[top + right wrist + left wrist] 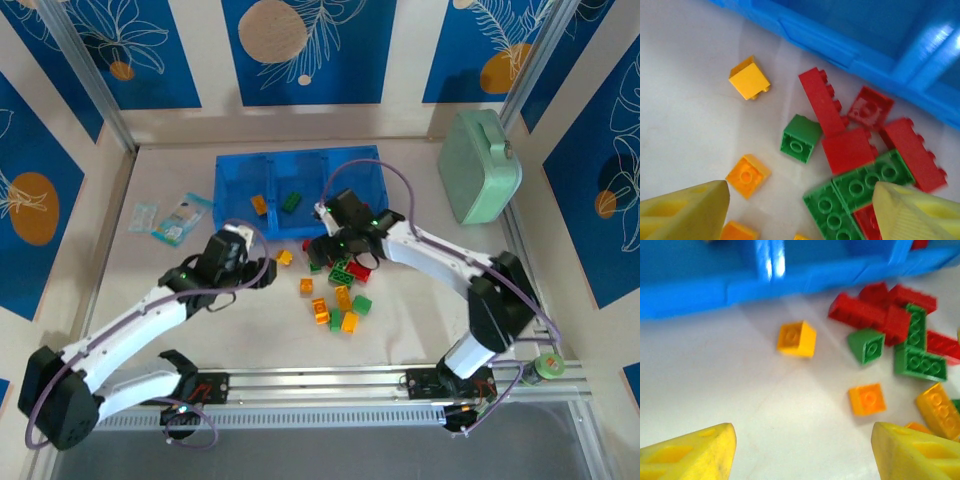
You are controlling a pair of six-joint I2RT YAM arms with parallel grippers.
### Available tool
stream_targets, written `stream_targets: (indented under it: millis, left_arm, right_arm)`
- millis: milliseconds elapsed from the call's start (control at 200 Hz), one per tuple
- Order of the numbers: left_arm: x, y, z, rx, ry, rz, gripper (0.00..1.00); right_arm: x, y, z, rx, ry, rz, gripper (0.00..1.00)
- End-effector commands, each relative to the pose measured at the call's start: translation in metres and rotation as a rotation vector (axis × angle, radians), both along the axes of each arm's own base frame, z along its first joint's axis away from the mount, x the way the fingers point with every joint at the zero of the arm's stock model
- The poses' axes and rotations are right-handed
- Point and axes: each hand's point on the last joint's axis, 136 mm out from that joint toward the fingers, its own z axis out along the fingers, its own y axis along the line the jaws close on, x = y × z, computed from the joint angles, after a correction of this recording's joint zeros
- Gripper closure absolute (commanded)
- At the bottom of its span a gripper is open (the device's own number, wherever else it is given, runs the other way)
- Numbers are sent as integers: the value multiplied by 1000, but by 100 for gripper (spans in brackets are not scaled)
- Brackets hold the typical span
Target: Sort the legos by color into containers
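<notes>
An orange brick, a green brick and a red brick lie in the tray (240, 180); the loose legos (340, 285) sit scattered just in front of it; left gripper (802, 435) and right gripper (801, 192) hang with jaws apart, empty; I'd say each should straddle one lone piece, perhaps the yellow brick (796, 339), clear of its neighbours.

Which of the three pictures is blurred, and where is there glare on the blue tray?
Left wrist view: blurred throughout, the legos soft-edged, a white glare streak on the tray wall. Right wrist view: sharper, studs readable, glare on a tray divider. Top external view: sharp, evenly lit.
</notes>
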Motion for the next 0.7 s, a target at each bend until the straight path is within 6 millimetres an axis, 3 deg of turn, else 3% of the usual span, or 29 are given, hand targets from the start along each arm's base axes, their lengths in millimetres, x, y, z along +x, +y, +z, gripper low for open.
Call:
stream_targets:
  millis: [0, 150, 330, 695]
  left_arm:
    - [-16, 9, -4, -61, 9, 41, 28]
    - [-33, 23, -15, -73, 14, 72, 28]
    - [-39, 26, -19, -74, 15, 63, 29]
    - [-41, 27, -25, -74, 13, 60, 30]
  right_arm:
    - [7, 16, -13, -56, 36, 102, 29]
    - [25, 28, -37, -154, 50, 124, 30]
    - [37, 35, -58, -247, 63, 129, 35]
    - [38, 34, -92, -330, 93, 143, 44]
